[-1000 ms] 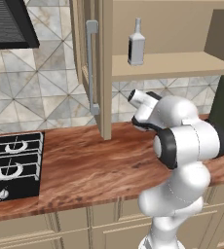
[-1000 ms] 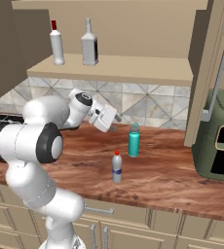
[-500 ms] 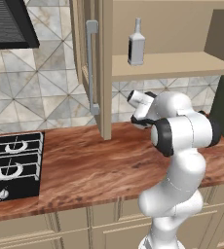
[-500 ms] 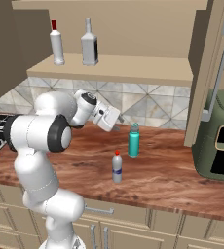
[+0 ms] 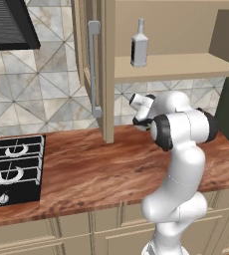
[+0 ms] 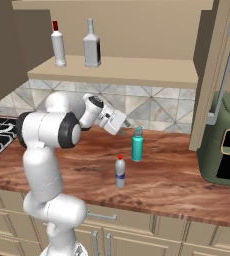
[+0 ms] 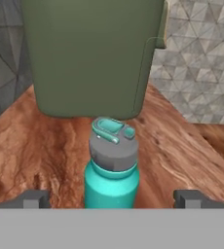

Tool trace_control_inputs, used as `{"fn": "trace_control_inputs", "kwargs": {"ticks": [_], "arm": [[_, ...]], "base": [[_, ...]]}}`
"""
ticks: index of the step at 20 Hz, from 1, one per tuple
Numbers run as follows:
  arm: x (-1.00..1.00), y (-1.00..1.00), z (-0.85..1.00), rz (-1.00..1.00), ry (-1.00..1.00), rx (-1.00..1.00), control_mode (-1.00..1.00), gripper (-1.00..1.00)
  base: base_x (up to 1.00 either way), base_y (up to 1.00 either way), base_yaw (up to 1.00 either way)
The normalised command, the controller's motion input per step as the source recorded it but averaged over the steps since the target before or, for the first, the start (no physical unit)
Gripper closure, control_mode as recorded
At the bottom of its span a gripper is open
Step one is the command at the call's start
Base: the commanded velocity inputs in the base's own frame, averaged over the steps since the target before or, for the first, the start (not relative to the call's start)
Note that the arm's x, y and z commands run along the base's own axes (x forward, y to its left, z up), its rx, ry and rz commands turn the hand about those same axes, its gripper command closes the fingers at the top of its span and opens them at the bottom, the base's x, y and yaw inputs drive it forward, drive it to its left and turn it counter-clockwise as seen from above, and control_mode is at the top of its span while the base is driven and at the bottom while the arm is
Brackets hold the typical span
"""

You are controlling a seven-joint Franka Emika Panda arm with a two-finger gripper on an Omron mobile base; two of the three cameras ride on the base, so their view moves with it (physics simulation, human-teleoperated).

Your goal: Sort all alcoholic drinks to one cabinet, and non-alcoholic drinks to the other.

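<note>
- Teal cylindrical bottle (image 6: 137, 145) with a grey-teal cap stood upright on the reddish wood-grain counter (image 6: 177, 180), near the tiled back wall.
- In the hand view the teal bottle (image 7: 111, 172) sat centred between the two dark fingertips (image 7: 33, 199), which stood wide apart on either side of it and did not touch it; nothing was held.
- Gripper (image 6: 123, 126) was just left of the teal bottle in the right base view, level with its cap, jaws spread fully.
- Small clear bottle (image 6: 120, 171) with red cap and blue label stood upright on the counter, nearer the front edge and slightly left of the teal one, apart from it.
- Slender white bottle (image 6: 58, 44) with dark red cap and the squarish clear-grey long-necked bottle (image 6: 92, 46) stood side by side on the shelf of the open left wall cabinet (image 6: 112, 70), white one to the left.
- The long-necked bottle (image 5: 139, 45) showed on the same shelf in the left base view, beside the open cabinet door (image 5: 97, 69) with its grey bar handle.
- Right cabinet door (image 6: 218, 75) also hung open, above an olive-green appliance (image 6: 222, 145) at the right end of the counter.
- Black gas hob (image 5: 12, 167) lay at the left end of the counter.
</note>
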Motion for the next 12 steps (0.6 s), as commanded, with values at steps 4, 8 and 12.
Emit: {"fn": "trace_control_inputs", "kwargs": {"ticks": [4, 8, 12], "arm": [[0.24, -0.11, -0.16, -0.01, 0.01, 0.00, -1.00, -1.00], [0.07, -0.15, -0.11, -0.01, 0.02, 0.00, -1.00, -1.00], [0.00, -0.19, -0.07, -0.03, 0.03, -0.01, -1.00, -1.00]], "base": [[0.00, 0.00, 0.00], [0.00, 0.00, 0.00], [0.00, 0.00, 0.00]]}}
